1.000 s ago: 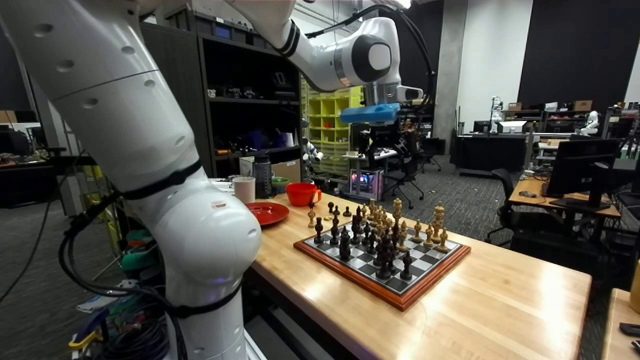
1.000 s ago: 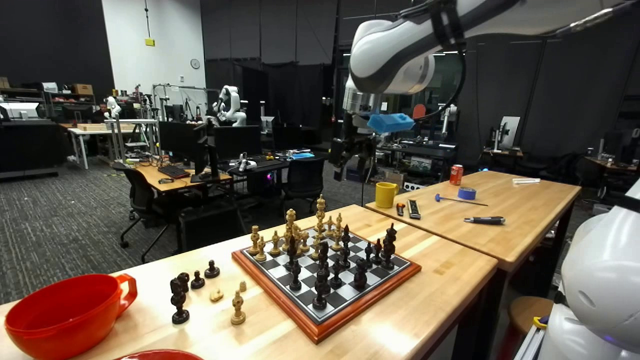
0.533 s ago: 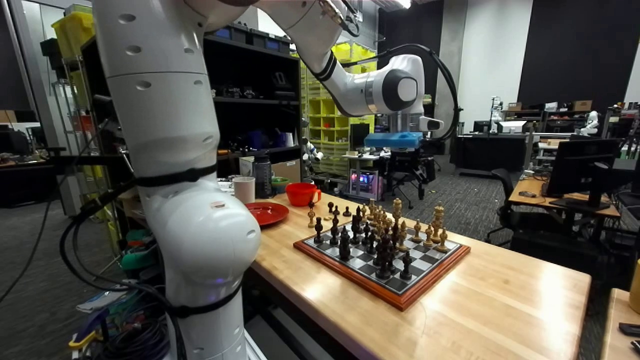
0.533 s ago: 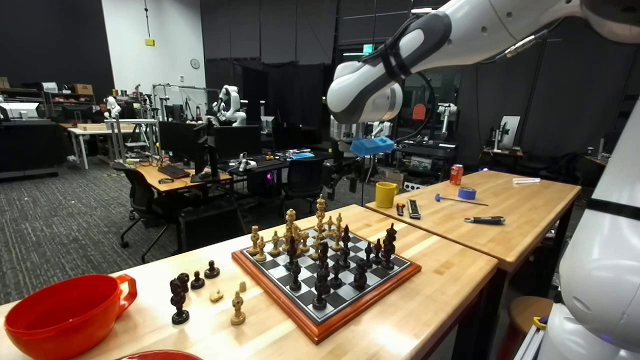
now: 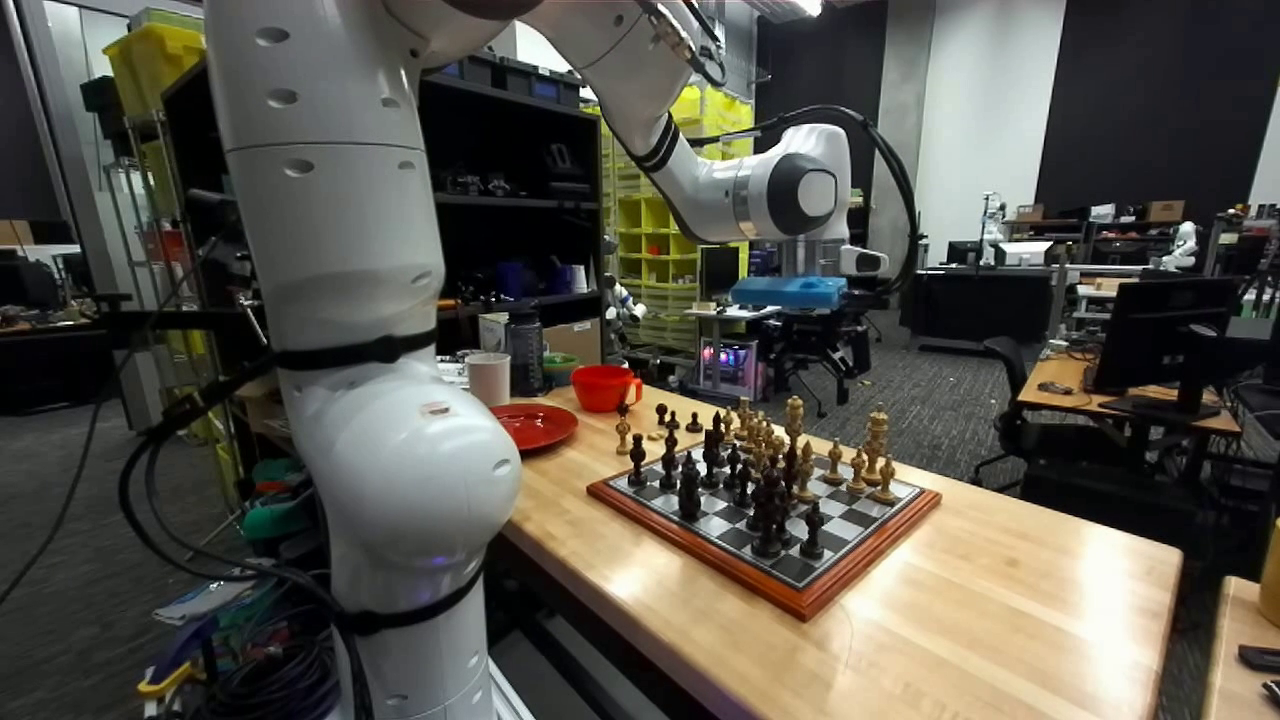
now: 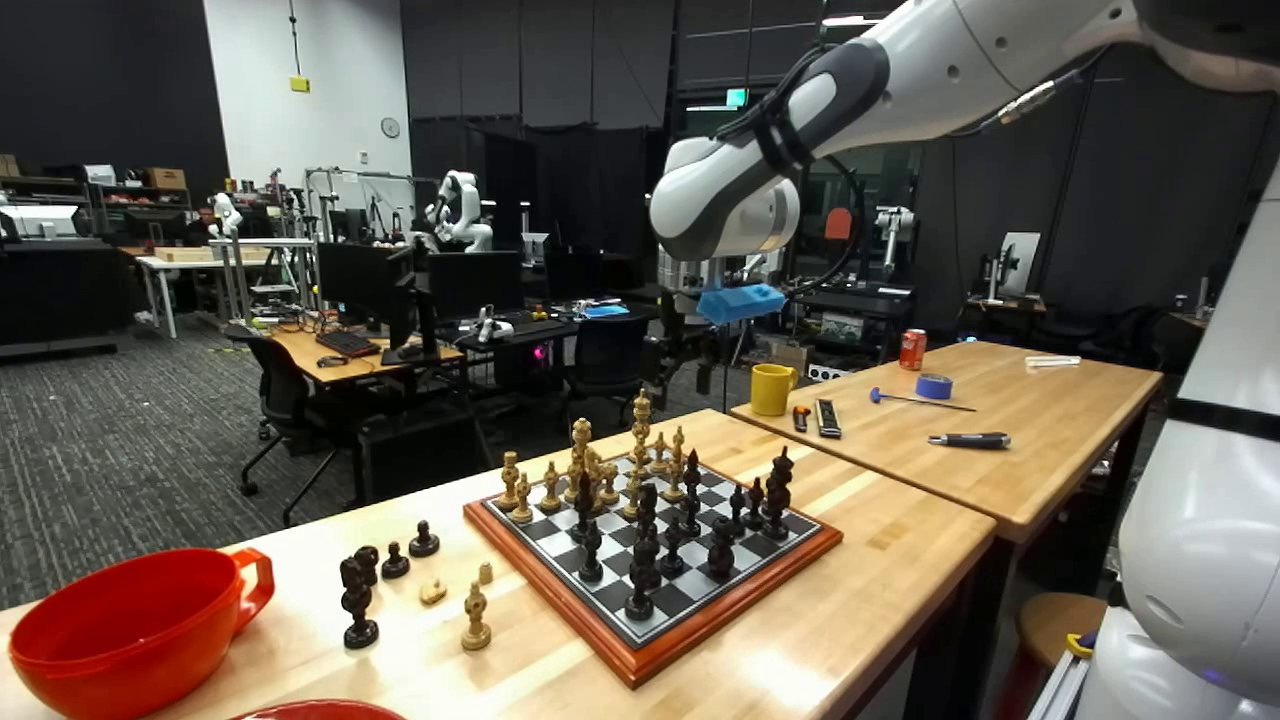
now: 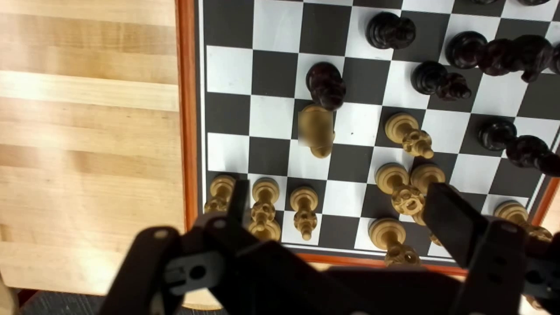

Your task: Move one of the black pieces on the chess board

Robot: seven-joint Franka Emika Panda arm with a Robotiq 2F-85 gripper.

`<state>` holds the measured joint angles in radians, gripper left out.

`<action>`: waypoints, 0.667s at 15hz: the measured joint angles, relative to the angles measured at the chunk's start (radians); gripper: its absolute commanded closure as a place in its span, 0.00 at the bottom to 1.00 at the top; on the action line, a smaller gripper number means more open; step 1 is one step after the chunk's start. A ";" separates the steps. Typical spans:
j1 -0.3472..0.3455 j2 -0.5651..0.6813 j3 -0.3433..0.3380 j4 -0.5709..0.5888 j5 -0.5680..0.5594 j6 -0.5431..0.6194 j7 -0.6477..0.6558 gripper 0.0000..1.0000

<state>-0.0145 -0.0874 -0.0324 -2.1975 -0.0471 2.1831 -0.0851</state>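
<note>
Black pincer [image 7: 341, 202], one, above one board [image 6: 570, 600]

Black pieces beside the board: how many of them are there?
4, between the bowl and the board in an exterior view: a tall piece, a partly hidden piece behind it, two small pieces farther right.
</note>
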 measured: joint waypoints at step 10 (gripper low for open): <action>0.004 0.006 0.018 -0.014 -0.015 -0.022 0.052 0.00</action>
<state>-0.0100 -0.0816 -0.0140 -2.2112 -0.0624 2.1609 -0.0335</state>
